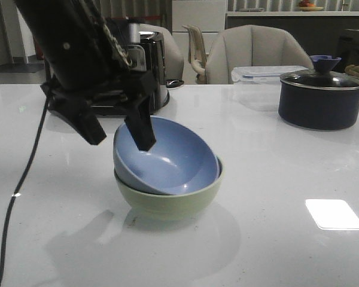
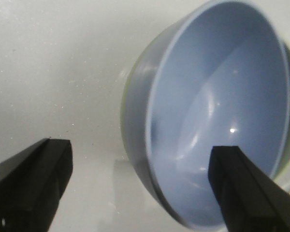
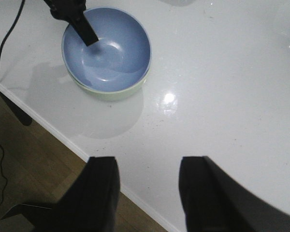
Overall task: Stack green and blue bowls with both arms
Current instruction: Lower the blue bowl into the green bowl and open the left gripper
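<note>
The green bowl [image 1: 170, 206] is seen nearest on the white desk [image 1: 275, 179], with the blue bowl [image 1: 167, 158] nested in it, tilted. The left gripper [image 1: 122, 134] is held spread across the blue rim, clamping nothing, and should be lifted straight up so the tilted bowl is not dragged. The right gripper [image 3: 147, 193], fingers apart and empty, is kept well away over the desk edge.

The front view looks low across the counter [image 1: 275, 179]; the left wrist view sits close over the blue bowl [image 2: 217, 111]; the right wrist view looks down from farther, sharing it.
</note>
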{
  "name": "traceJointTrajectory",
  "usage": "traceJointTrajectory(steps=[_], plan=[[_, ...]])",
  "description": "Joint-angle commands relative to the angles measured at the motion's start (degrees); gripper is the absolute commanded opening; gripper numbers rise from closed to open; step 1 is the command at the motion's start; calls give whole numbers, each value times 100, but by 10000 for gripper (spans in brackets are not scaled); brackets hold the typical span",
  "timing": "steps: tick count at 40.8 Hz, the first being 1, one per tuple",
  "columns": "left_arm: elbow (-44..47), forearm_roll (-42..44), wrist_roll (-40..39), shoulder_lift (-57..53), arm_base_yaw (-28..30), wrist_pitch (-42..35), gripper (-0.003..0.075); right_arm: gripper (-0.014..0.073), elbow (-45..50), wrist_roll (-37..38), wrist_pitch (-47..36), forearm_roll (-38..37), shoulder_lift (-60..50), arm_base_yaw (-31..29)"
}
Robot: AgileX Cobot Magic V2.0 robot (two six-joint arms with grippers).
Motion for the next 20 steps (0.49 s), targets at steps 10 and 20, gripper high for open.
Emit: traceJointTrajectory(steps=[10,20], plan=[[413,13,-4,-2227,-23,-12,626,420,-152,-34,-391,25,-14,4],[1392,262,-4,-3790,-23,-12,626,420,-152,-34,-391,25,-14,4]])
